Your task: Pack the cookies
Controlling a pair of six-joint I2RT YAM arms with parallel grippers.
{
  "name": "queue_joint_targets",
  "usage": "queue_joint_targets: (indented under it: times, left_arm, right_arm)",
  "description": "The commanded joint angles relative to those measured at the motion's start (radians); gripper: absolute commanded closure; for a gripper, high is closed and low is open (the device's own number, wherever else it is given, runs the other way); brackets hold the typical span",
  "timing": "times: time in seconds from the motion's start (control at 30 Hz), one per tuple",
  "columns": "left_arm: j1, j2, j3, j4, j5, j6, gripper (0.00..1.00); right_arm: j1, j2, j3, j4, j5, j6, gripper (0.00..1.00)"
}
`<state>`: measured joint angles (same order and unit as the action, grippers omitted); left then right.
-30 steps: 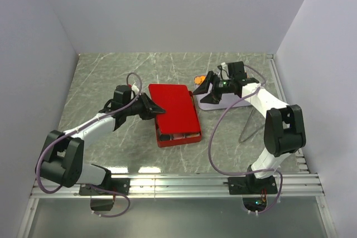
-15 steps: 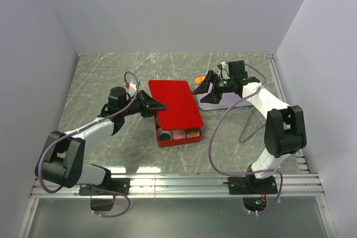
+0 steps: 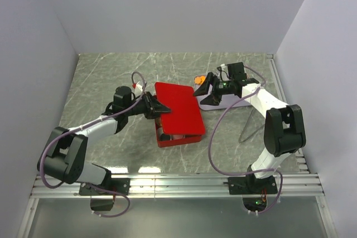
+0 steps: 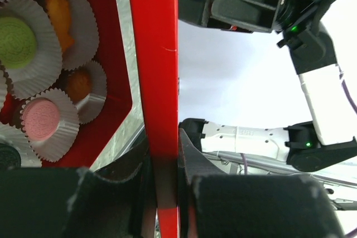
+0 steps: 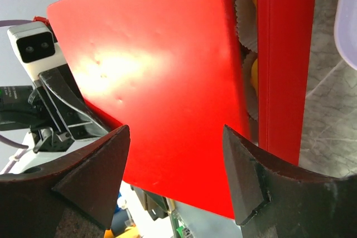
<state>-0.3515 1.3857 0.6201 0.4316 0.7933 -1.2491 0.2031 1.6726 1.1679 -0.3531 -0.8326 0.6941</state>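
My left gripper (image 3: pixel 154 107) is shut on the left edge of the red lid (image 3: pixel 179 110) and holds it tilted over the red box (image 3: pixel 177 139). In the left wrist view the jaws (image 4: pixel 163 149) clamp the lid's edge (image 4: pixel 159 54). Beside it, cookies lie in white paper cups in the box: green (image 4: pixel 17 34), orange (image 4: pixel 59 7) and pink (image 4: pixel 40 120). My right gripper (image 3: pixel 204 86) is open and empty past the lid's far right corner. Its wrist view shows the lid (image 5: pixel 162 71) in front of the open fingers (image 5: pixel 95 176). An orange cookie (image 3: pixel 198 78) lies by it.
A pale shallow tray (image 3: pixel 216 103) lies under the right arm, right of the box; its edge shows in the right wrist view (image 5: pixel 348 15). The box wall (image 5: pixel 284 54) stands right of the lid. Grey walls close three sides. A metal rail (image 3: pixel 178 182) runs along the near edge.
My left gripper has risen a little with the lid. The lid still covers most of the box, with part of the front row of cookies showing. The right arm has hardly moved.
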Motion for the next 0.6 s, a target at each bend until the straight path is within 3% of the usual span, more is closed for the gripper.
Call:
queue_joint_targets:
  times: [0.0, 0.57]
  left_arm:
    - [-0.023, 0.022, 0.053, 0.039, 0.026, 0.036, 1.00]
    - [-0.029, -0.004, 0.050, -0.229, -0.111, 0.168, 1.00]
  right_arm:
    - [-0.007, -0.008, -0.013, 0.026, -0.014, -0.007, 0.26]
    - [-0.010, 0.044, -0.129, 0.032, 0.079, -0.054, 0.27]
